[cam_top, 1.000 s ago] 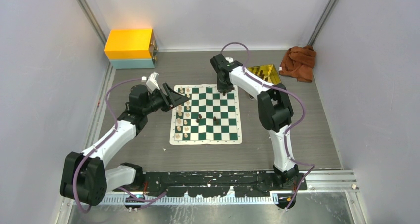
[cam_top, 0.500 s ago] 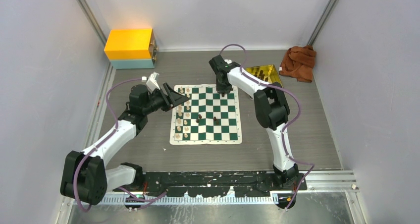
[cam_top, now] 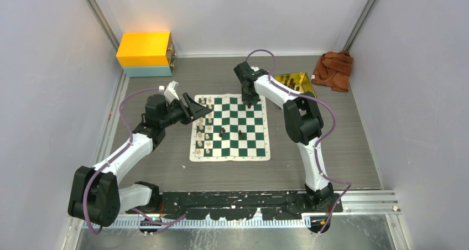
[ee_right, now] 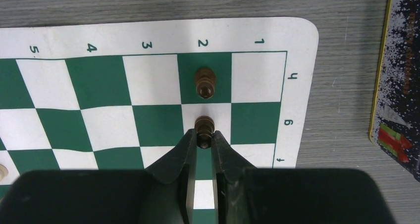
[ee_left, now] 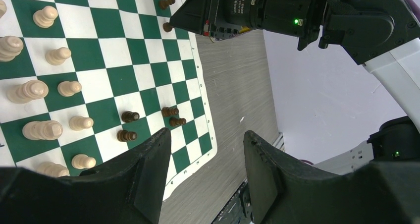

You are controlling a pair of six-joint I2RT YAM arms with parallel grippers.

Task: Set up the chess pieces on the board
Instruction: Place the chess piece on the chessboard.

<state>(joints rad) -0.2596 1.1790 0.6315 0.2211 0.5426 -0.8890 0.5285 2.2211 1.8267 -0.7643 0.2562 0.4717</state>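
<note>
My right claw point(ee_right: 204, 140) is pinched narrow on a small dark brown pawn point(ee_right: 204, 126) at a white square by the corner of the green-and-white checked roll-up board point(ee_right: 99, 80), just beside another dark pawn point(ee_right: 205, 83). My left claw point(ee_left: 205, 140) hangs about half open, holding nothing, above the board's edge; cream-tan pieces point(ee_left: 37, 90) stand in two rows there

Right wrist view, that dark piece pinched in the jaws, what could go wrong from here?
The held dark piece is gripped only by the very tips of the jaws, so it might slip or tip over on release. A second dark piece stands just beyond it; a careless move forward could knock it down.
</note>
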